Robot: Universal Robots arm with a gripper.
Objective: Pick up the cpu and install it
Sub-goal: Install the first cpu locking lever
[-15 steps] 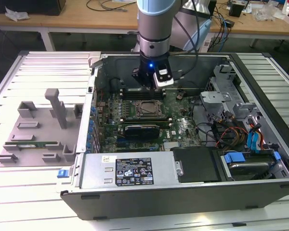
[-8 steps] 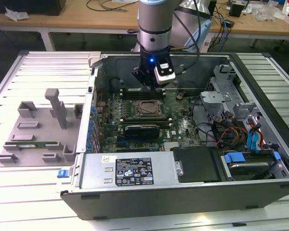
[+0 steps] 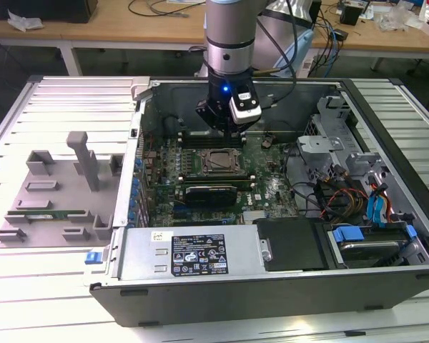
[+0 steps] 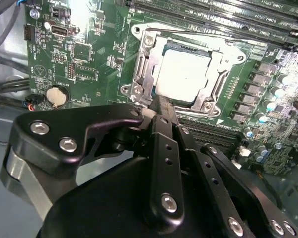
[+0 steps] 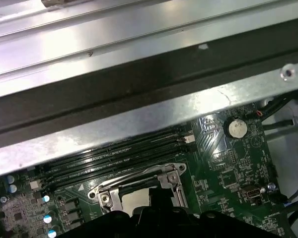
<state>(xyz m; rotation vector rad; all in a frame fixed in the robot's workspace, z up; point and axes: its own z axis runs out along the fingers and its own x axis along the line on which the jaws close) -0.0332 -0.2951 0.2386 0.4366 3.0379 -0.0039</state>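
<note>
The cpu [image 4: 186,72] is a pale silvery square lying flat inside the metal socket frame [image 4: 139,74] on the green motherboard [image 4: 84,54]. My gripper [image 4: 161,106] hangs just above the board, its black tip at the rim of the socket frame beside the cpu, and I see nothing held in it. In the exterior view the gripper [image 3: 225,130] stands over the back edge of the socket [image 3: 220,161], inside the open computer case [image 3: 386,236]. The first wrist view shows the socket frame [image 5: 139,186] and the gripper's dark tip [image 5: 160,198] over it.
Memory slots [image 4: 223,15] run along the socket's far side. A black card [image 3: 211,193] lies in front of the socket, with the power supply [image 3: 193,250] and a drive cage [image 3: 365,239] nearer the front. A grey fixture [image 3: 57,193] with a green memory stick [image 3: 50,213] lies on the exterior view's left.
</note>
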